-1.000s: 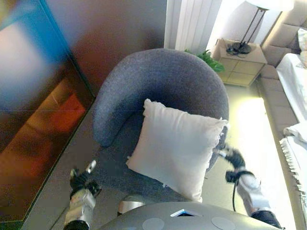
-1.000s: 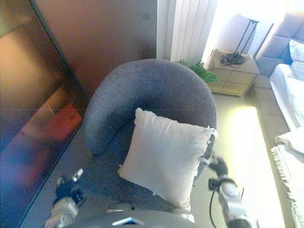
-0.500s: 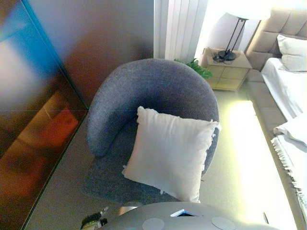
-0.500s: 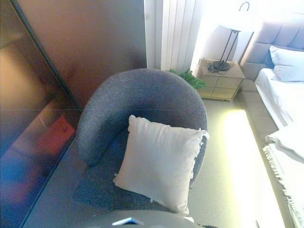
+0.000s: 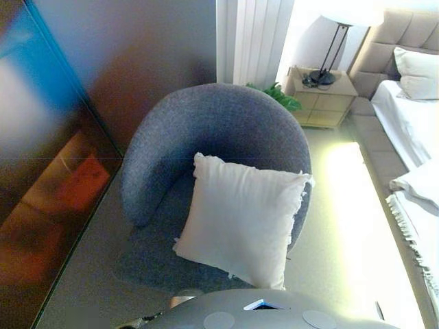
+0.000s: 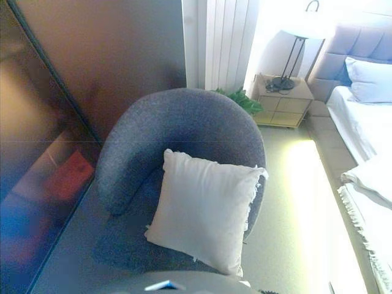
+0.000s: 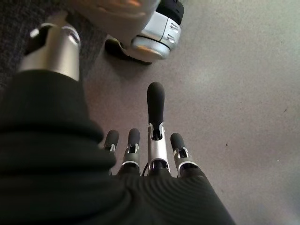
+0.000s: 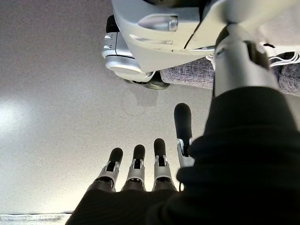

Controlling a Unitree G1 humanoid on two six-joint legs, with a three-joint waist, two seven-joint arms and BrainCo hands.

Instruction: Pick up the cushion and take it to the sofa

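Left hand: your left hand (image 7: 154, 140) hung low over bare floor (image 7: 243, 93) in its own wrist view, fingers straight and relaxed, holding nothing. It just showed at the bottom edge of the left eye view.

Right hand: your right hand (image 8: 140, 173) was the same in its wrist view, fingers extended and slack over the floor, empty, with a strip of the grey chair fabric showing past it. It was absent from the eye views.

Cushion: the white cushion (image 5: 240, 219) was not in either hand. It leaned upright on the seat of the armchair (image 5: 219, 130), propped toward the chair's right arm, one corner reaching the seat's front edge, its fringed side at the chair's right edge.

Armchair: the rounded grey chair stood directly ahead of you, with a dark glossy panel (image 5: 48, 157) along its left side.

Surroundings: beyond the chair stood a small plant (image 5: 278, 96), a bedside cabinet (image 5: 321, 99) with a lamp (image 5: 328, 62) on it, and at the right a bed (image 5: 411, 123) with a pillow.

Done: as far as you could judge, the cushion was on the chair and both open hands had drawn back from it.

Left: nothing more than lowering the empty hands away from the cushion.
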